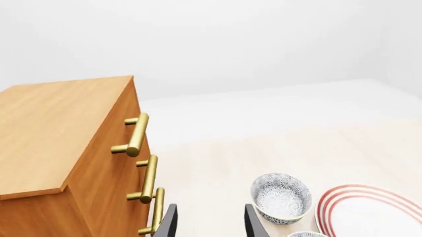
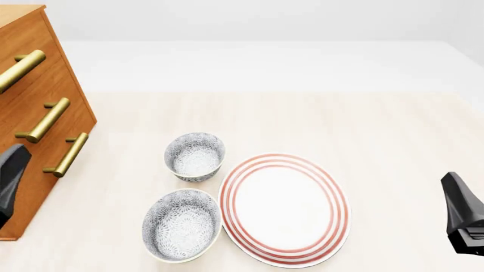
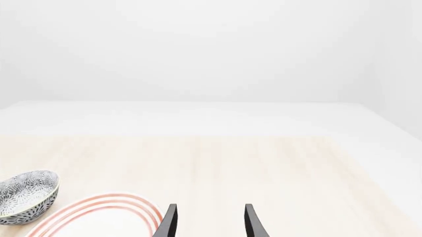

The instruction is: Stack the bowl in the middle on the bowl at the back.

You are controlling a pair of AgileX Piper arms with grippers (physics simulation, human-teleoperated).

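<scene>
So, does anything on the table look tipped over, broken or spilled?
Nothing stands out. Both bowls, the back one and the middle one, sit upright and empty beside the plate, which lies flat. No cracks or spills show.

No text, label, brand, number or sign can be read in any of the views. The wooden drawer cabinet with brass bar handles [image 2: 34,113] bears plain wood grain only. The two round white bowls beside it carry a grey-black floral speckle, and the large white plate has red rings; these are patterns, not lettering.
</scene>
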